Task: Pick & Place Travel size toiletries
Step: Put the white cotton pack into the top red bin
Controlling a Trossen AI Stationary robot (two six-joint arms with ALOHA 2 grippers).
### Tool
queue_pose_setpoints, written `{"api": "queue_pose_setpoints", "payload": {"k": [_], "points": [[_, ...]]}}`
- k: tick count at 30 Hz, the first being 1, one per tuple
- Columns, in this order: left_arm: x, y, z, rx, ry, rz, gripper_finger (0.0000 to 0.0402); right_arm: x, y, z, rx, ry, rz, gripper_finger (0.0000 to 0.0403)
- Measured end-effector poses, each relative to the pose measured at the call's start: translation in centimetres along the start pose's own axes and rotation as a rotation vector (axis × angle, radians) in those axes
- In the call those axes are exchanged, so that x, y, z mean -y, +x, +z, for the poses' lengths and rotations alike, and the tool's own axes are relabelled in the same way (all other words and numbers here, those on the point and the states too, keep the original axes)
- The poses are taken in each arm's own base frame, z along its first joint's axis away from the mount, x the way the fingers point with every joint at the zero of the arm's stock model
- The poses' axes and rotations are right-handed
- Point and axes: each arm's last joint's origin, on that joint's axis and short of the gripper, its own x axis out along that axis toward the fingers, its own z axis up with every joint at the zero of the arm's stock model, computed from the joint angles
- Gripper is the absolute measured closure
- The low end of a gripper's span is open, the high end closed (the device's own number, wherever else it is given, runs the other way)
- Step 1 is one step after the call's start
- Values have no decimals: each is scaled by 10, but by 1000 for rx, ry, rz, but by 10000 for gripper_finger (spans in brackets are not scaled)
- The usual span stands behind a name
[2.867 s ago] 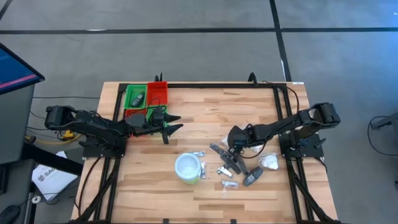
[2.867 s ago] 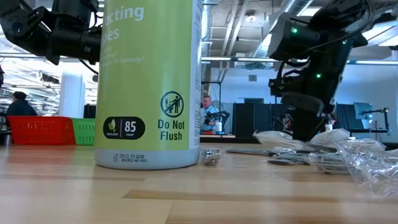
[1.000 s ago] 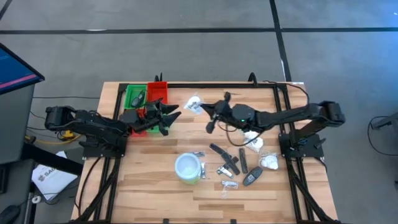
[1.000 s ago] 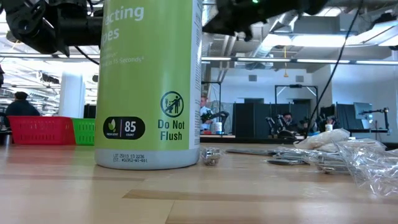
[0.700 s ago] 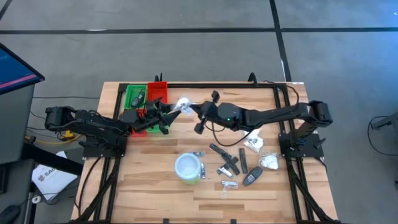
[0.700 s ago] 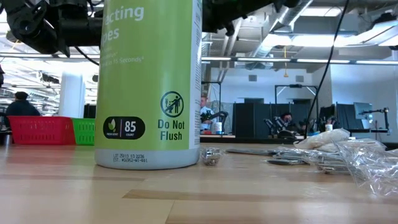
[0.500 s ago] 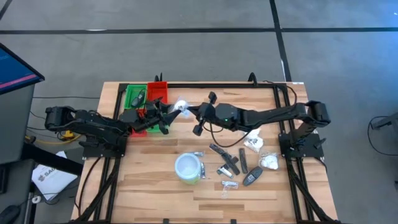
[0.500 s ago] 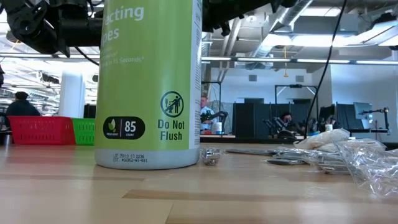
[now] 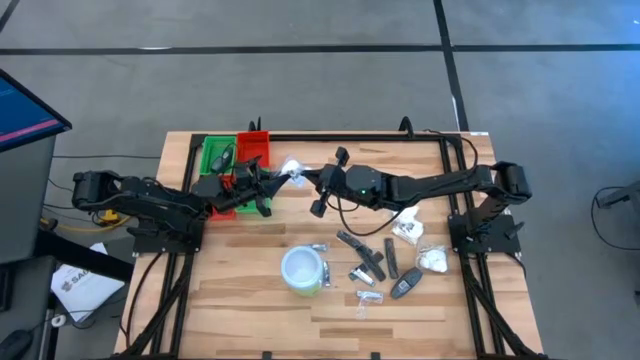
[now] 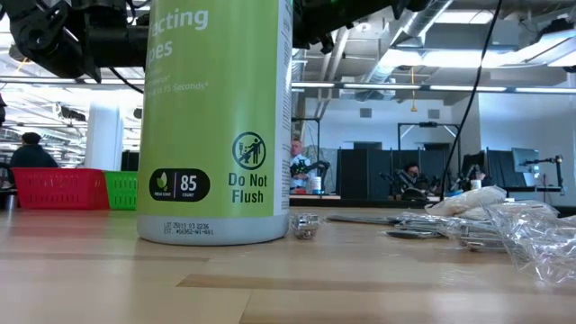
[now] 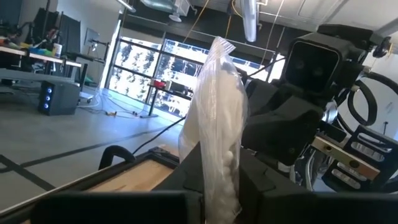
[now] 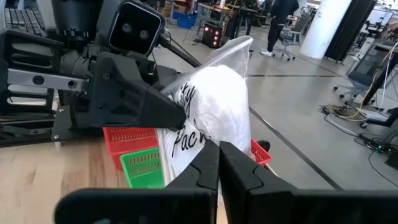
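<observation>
A white lumpy packet in clear wrap [image 9: 292, 170] hangs in the air just right of the red and green tray [image 9: 235, 155], held between my two grippers. My left gripper [image 9: 277, 178] reaches it from the table's left and is shut on it. From the right, my right gripper [image 9: 306, 178] is also shut on it. More travel size toiletries [image 9: 380, 265] lie on the table's near right: dark sticks, white packets and clear sachets. My left gripper pinches the packet's lower part [image 11: 219, 177] between its two fingers, coming about level from the table's left. The packet stands up past the fingers, clear of the table. My right gripper pinches the packet's near edge [image 12: 214, 134] between its shut fingers, coming about level from the table's right. The packet is lifted clear, above the table beside the tray.
A round white tub with a green side [image 9: 303, 270] stands near the middle front and fills the left of the low view [image 10: 216, 117]. A dark item lies in the tray's green compartment [image 9: 220, 155]. Black frame rails [image 9: 350, 137] run along the table's edges.
My right gripper has carried the white packet toward the table's left, up to my left gripper by the tray, then stopped. My left gripper, open a second ago, has shut on the packet without moving. Both now hold it.
</observation>
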Motion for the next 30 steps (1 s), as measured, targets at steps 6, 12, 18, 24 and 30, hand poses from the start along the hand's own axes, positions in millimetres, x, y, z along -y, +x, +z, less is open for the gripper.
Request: {"api": "queue_pose_setpoints", "payload": {"k": [6, 12, 18, 24, 30], "points": [[-1, 0, -1, -14, 53, 6, 379, 2, 1, -4, -38, -26, -6, 400], [-5, 0, -6, -44, 97, 101, 377, 6, 2, -9, -80, -46, -23, 381], [-13, 0, -8, -82, 117, 157, 379, 13, 5, -12, -113, -57, -44, 359], [-28, -2, -3, -118, 154, 235, 379, 20, 6, -20, -185, -59, -98, 347], [-54, -11, 8, -189, 238, 380, 378, 21, 6, -24, -221, -53, -101, 346]]}}
